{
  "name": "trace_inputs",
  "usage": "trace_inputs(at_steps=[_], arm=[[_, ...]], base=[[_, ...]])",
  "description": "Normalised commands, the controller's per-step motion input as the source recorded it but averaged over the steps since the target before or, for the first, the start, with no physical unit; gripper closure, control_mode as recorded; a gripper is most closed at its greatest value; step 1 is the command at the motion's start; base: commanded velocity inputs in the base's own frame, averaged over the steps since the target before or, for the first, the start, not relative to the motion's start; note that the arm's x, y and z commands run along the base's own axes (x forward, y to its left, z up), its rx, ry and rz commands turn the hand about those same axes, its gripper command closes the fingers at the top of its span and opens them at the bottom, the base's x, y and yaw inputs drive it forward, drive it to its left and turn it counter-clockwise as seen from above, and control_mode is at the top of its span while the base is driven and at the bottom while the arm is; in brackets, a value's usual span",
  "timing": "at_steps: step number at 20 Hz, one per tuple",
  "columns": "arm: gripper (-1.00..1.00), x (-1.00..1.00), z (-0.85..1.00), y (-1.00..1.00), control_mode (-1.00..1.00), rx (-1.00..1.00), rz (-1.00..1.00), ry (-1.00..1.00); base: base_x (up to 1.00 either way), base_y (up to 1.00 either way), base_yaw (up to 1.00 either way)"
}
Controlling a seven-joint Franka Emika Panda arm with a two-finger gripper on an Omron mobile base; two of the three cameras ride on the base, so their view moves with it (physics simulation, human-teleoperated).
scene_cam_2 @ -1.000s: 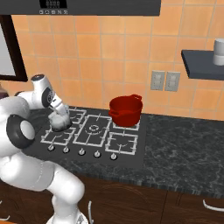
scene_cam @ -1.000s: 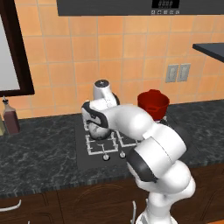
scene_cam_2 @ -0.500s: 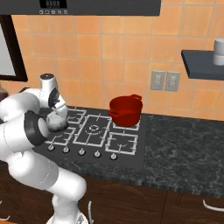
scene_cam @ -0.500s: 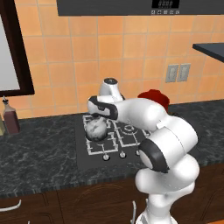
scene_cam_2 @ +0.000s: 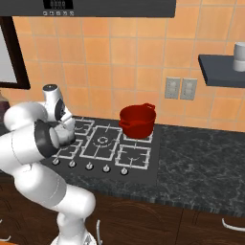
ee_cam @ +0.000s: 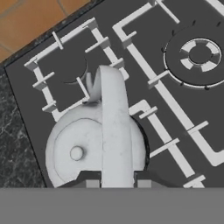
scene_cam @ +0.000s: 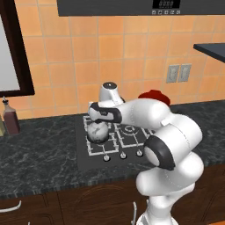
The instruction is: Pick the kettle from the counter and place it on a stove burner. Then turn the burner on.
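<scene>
The silvery-grey kettle (scene_cam: 97, 131) sits low over the left front stove burner (ee_cam: 175, 153) of the black cooktop (scene_cam: 132, 141); whether it rests on the grate I cannot tell. My gripper (scene_cam: 100, 119) reaches down from above and is shut on the kettle's arched handle (ee_cam: 114, 131). In the hand view the kettle (ee_cam: 83, 151) lies just under the gripper (ee_cam: 117, 183), its spout pointing to the back left burner (ee_cam: 65, 70). In the right base view my forearm partly hides the kettle. The dark marbled counter (scene_cam: 39, 154) runs on both sides of the cooktop (scene_cam_2: 143, 167).
A red pot (scene_cam_2: 138, 120) stands on the back right burner. The large ring burner (ee_cam: 200, 53) is in the cooktop's middle. A row of knobs (scene_cam_2: 89, 165) lines the front edge. A brown bottle (scene_cam: 11, 117) stands far left by the wall.
The arm's elbow has swung right and forward while the hand stayed over the left front burner. The kettle has barely shifted, perhaps a touch lower, still in the grip.
</scene>
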Motion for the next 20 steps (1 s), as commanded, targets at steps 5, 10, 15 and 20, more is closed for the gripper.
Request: trace_inputs(at_steps=[5,10,15,20], arm=[[-1.0,0.0,0.0,0.0,-1.0,0.0,0.0,0.0],[-1.0,0.0,0.15,0.0,-1.0,0.01,0.0,-0.02],[-1.0,-0.65,0.51,-0.14,-1.0,0.03,0.04,-0.12],[-1.0,-1.0,-0.01,-0.43,-1.0,0.0,0.19,0.0]], base=[[0.0,0.0,0.0],[0.0,0.0,0.0],[0.0,0.0,0.0],[0.0,0.0,0.0]])
